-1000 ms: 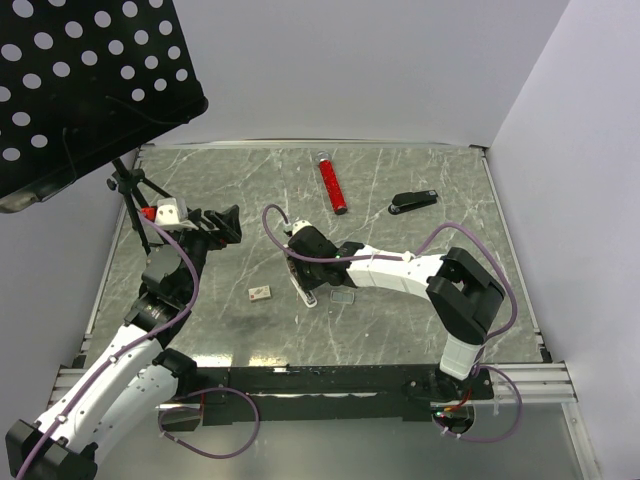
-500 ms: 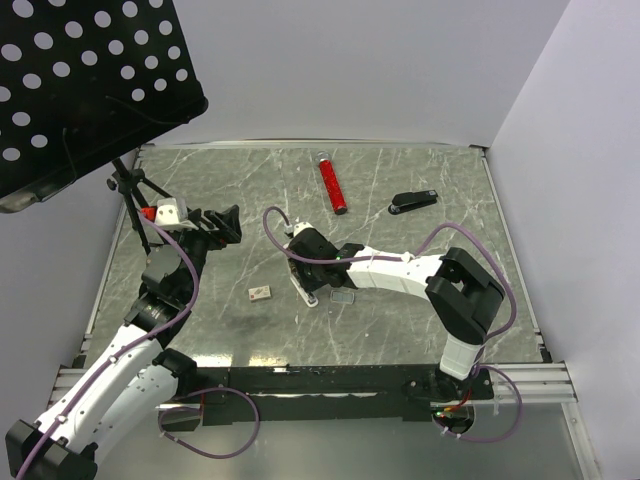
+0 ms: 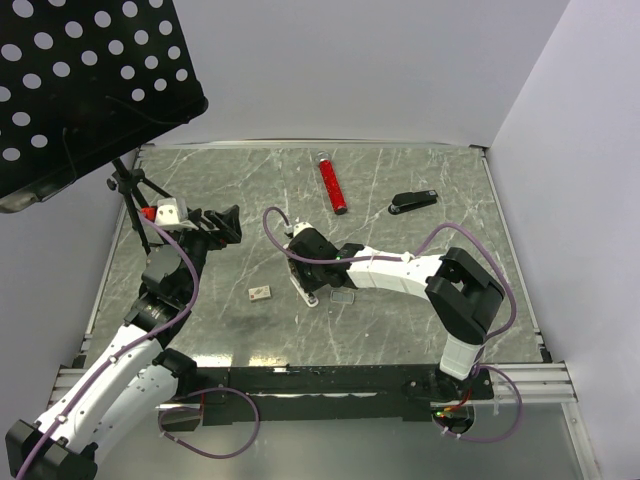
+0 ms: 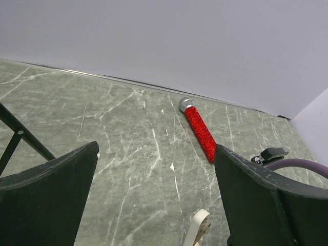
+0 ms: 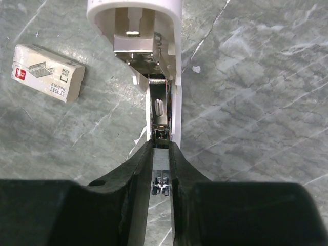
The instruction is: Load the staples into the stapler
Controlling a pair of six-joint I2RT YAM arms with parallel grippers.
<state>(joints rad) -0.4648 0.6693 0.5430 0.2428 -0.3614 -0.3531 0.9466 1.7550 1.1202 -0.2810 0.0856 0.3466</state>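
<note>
Inside the right gripper [image 5: 161, 146], staples [image 5: 161, 160] barely show.

Two arms are counted, a left arm [image 3: 112, 362] and a right arm [image 3: 395, 272]. Two grippers are counted with them, a left gripper [image 3: 220, 224] and a right gripper [image 5: 161, 147]. Two staplers are counted: a black stapler [image 3: 413, 202] toward the far right corner and a white stapler [image 5: 154, 61] near the middle. One red tube [image 3: 332, 186] is seen by the far edge. One beige box [image 5: 47, 72] is counted, and one strip of staples [image 5: 161, 156]. One small pale flat piece [image 3: 345, 297] is noted. One perforated black stand [image 3: 80, 80] is seen over the far left corner, on one tripod [image 3: 130, 195].
</note>
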